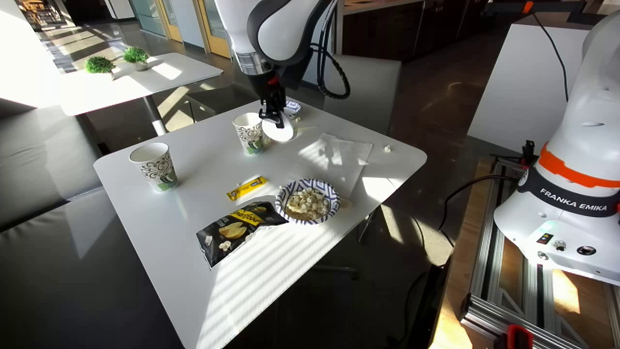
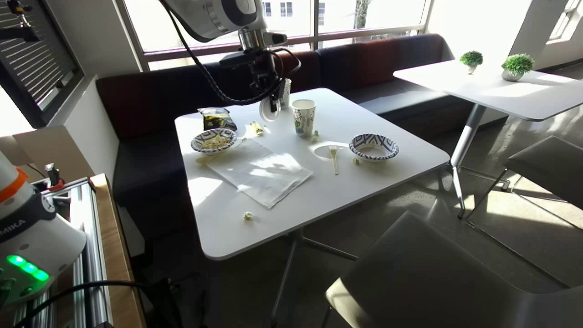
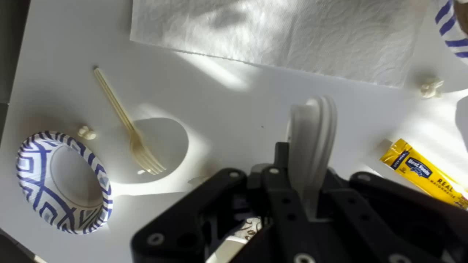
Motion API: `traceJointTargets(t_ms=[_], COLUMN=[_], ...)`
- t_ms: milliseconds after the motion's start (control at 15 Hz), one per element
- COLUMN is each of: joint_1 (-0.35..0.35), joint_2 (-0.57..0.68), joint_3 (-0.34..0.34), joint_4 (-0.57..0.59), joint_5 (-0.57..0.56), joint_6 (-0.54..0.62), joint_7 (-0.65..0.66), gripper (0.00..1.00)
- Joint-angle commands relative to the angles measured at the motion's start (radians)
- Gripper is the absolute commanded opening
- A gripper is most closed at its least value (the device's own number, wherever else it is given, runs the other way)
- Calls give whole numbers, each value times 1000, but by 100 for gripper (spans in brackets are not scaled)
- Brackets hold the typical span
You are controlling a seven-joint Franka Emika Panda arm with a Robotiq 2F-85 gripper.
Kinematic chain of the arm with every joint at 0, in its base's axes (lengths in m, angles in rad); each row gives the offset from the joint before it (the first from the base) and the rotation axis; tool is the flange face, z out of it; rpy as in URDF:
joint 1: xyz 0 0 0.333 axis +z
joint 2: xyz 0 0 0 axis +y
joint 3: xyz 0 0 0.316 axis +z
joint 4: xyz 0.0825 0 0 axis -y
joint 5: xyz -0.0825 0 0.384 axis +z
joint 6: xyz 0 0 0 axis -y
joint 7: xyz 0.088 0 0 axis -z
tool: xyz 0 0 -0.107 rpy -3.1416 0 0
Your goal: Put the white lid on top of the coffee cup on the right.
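My gripper is shut on the white lid and holds it tilted on edge above the table. The lid also shows in an exterior view and edge-on between the fingers in the wrist view. A coffee cup stands upright close beside the lid; it also shows in an exterior view. A similar cup stands upright farther off, partly behind the gripper in an exterior view. In the wrist view a cup is mostly hidden behind the gripper.
On the white table are a popcorn bowl, a black snack bag, a yellow mayonnaise packet and a paper napkin. A patterned bowl and a fork lie near another edge.
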Motion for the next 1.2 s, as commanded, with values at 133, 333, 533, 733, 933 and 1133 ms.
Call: traceJointTargets(t_ms=[133,333,533,733,933,1133], joint_1=[112,116,92,77,63,54], joint_2=[-59,-34,46,162,272,357], joint_3=[-7,9,6,-8,13,47], joint_4=[34,93,167,266,366,446], joint_5=[-276,-453,-659,-868,-961,-946], joint_6=[-229,-307,-290,-273,-275,-268], joint_7=[295,348,386,506,633,666], gripper=[3,4,3,3,3,3])
